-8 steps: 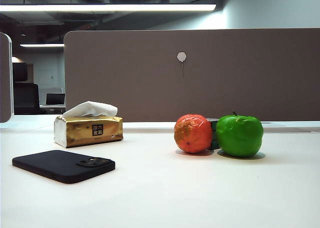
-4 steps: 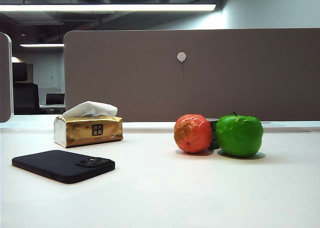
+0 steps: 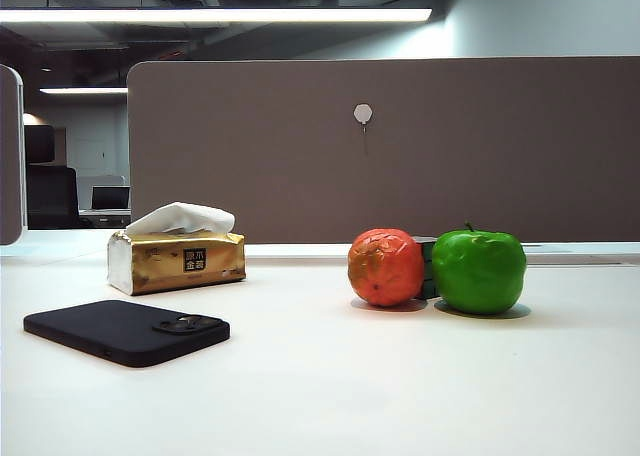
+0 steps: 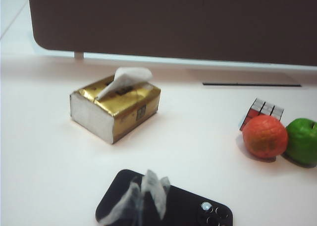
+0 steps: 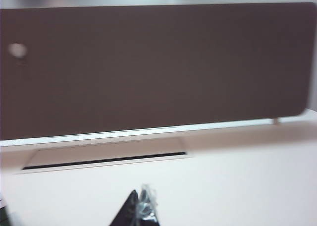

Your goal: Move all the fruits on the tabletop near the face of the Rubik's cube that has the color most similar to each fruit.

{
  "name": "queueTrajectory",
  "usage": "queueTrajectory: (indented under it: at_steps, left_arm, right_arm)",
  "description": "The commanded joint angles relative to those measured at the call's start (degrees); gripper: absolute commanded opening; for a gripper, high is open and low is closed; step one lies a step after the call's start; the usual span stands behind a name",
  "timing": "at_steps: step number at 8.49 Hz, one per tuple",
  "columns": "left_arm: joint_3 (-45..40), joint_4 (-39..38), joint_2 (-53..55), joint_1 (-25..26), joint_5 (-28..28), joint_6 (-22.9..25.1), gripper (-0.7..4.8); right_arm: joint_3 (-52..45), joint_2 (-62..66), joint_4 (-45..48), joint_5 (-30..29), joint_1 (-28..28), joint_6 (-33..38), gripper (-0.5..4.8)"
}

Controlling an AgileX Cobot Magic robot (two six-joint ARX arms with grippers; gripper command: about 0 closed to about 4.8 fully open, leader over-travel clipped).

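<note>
**Both fruits sit against the cube; arms held back**

In the exterior view the wrinkled orange-red ball (image 3: pixel 386 267) and the glossy bright green apple (image 3: pixel 479 271) sit right of centre on the smooth white tabletop (image 3: pixel 330 376), with the small black-gridded Rubik's cube (image 3: pixel 428 266) wedged between and behind them, mostly hidden.

The left wrist view shows the cube (image 4: pixel 262 112) at the right edge, tilted on a corner with a red face toward the ball (image 4: pixel 265 136); the apple (image 4: pixel 302 141) stands to the ball's right. The apple's stem points up, so its axis is upright; the ball has no clear long axis.

The placement looks finished. A good closing step is to verify the green face meets the apple, which I cannot confirm here, and to avoid nudging either fruit.

The left gripper (image 4: pixel 143 198) hovers short of the black phone (image 4: pixel 183 208), its fingers blurred, seemingly close together. The right gripper (image 5: pixel 139 209) shows at the frame's bottom, too blurred to tell.

A gold tissue box (image 3: pixel 177 260) stands at left.
</note>
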Motion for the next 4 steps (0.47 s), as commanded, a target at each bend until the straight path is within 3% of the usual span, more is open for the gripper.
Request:
queueTrajectory:
  at_steps: [1,3,4]
  left_arm:
    - [-7.37,8.48,0.04,0.00,0.37,0.24,-0.05]
    - [-8.94,10.88,0.04,0.00,0.37,0.31,-0.05]
    - [-12.07,16.20,0.02,0.00,1.68,2.75,-0.05]
  right_arm:
    - [-0.02,-0.04,0.96,-7.54,-1.40,0.44,-0.01]
    - [-0.02,-0.07,0.90,-7.56,-1.38,0.44,-0.01]
    - [-0.02,-0.07,0.61,-11.34,-1.38,0.46,-0.01]
